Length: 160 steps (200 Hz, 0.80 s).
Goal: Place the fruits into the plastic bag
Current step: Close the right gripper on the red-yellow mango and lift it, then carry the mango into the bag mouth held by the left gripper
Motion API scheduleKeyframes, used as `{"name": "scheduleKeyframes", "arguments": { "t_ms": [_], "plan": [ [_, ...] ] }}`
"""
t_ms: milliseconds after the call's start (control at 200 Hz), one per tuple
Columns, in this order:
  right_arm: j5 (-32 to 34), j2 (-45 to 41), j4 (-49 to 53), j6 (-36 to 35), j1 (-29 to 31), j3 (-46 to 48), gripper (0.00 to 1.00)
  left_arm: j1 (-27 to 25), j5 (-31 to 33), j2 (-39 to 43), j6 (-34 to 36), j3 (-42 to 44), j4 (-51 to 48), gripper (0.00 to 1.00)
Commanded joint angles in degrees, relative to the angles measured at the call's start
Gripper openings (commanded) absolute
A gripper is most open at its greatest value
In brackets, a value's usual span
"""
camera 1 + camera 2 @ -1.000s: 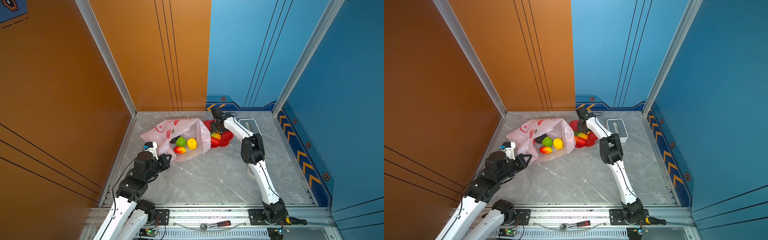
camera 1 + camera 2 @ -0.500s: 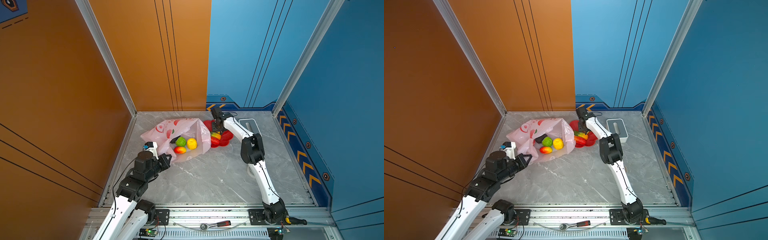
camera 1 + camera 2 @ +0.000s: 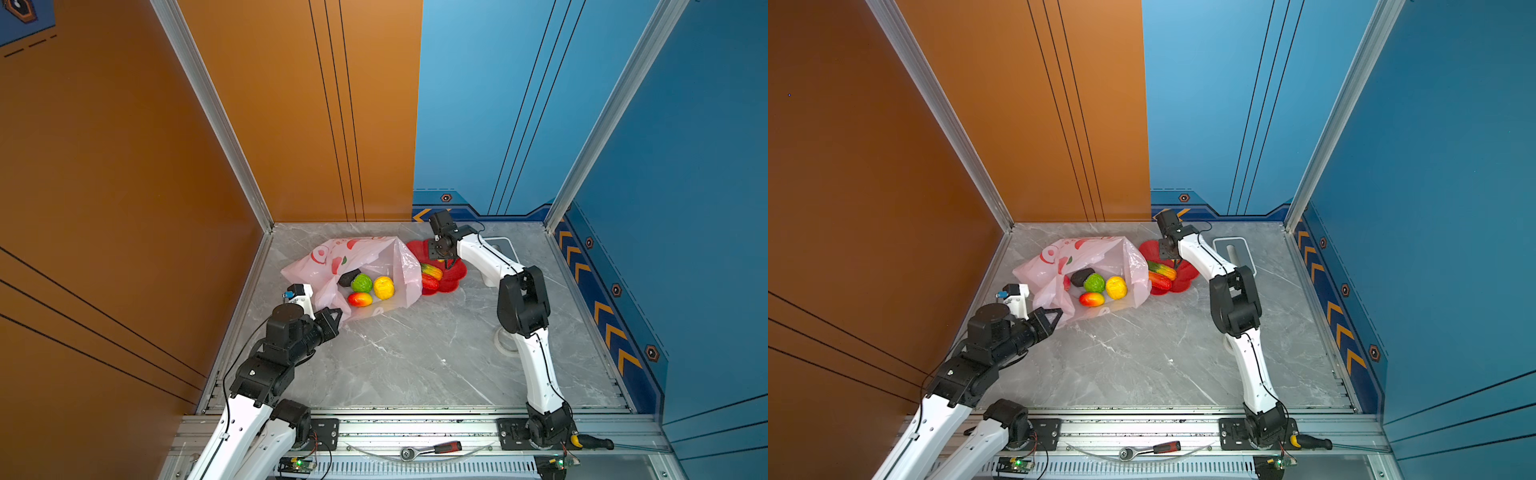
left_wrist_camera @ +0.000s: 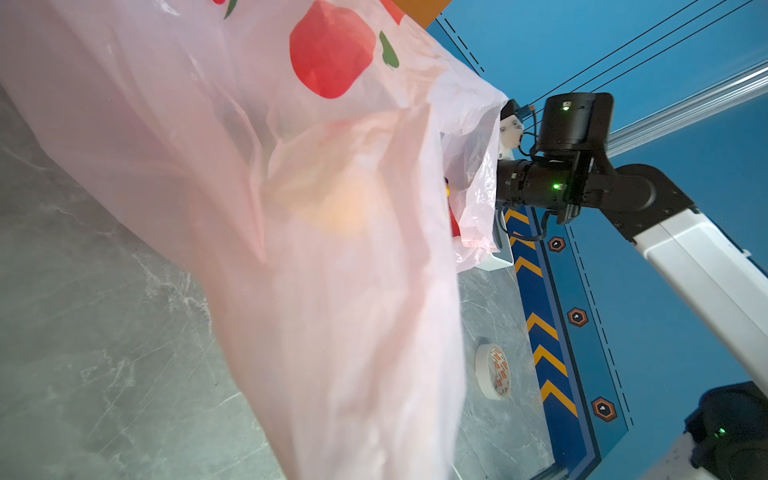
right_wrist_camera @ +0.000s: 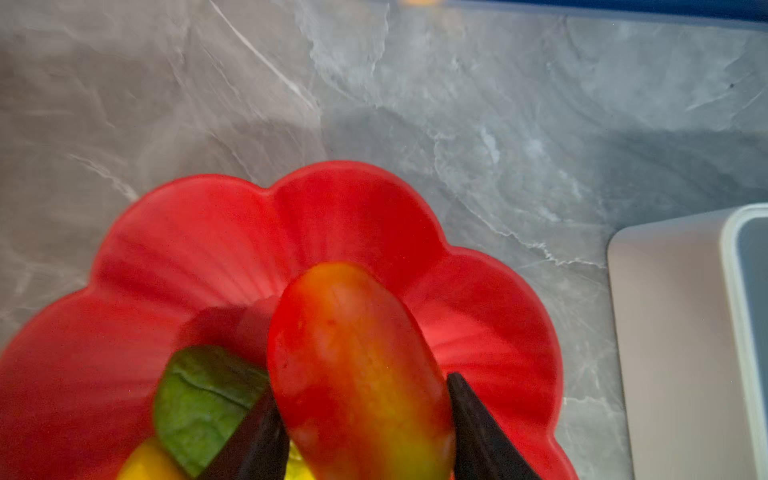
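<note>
Red-yellow mango (image 5: 357, 365) sits between fingers of right pincer (image 5: 361, 388), both tips pressed on its sides, over red dish (image 5: 208, 249). Pink bag (image 3: 365, 257) lies just beside dish, mouth open, four fruits (image 3: 383, 287) inside. Left pincer (image 3: 332, 318) closed, pinching bag's near edge.

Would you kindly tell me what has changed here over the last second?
The right pincer drew its fingers in against the mango in the red dish. That pincer also rose a little; nothing else visibly moved: the left pincer still grips the bag, with the fruits inside where they were.
</note>
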<state>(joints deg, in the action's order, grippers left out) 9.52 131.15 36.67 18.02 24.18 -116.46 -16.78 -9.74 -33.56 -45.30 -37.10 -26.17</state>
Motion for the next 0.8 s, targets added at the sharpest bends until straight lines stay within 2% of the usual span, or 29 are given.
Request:
{"name": "scheduleKeyframes", "arguments": {
  "t_ms": [0,235,616,796],
  "plan": [
    [-2.81,-4.35,-2.81,2.31,-0.79,2.96,0.51,0.69,-1.25,0.71,0.04,0.28,1.2,0.0],
    [-10.84,-11.96,-6.21,6.84,-1.94,10.98,0.51,0.69,-1.38,1.48,-0.32,0.32,1.39,0.0],
    [-27.59,-27.98,-10.34,11.61,-3.48,22.99,0.51,0.74,-0.86,1.89,-2.12,1.49,4.17,0.0],
    [-33.26,-36.09,-12.67,13.76,-3.46,28.65,0.51,0.69,-0.22,2.07,-2.43,1.9,4.55,0.0]
  ]
}}
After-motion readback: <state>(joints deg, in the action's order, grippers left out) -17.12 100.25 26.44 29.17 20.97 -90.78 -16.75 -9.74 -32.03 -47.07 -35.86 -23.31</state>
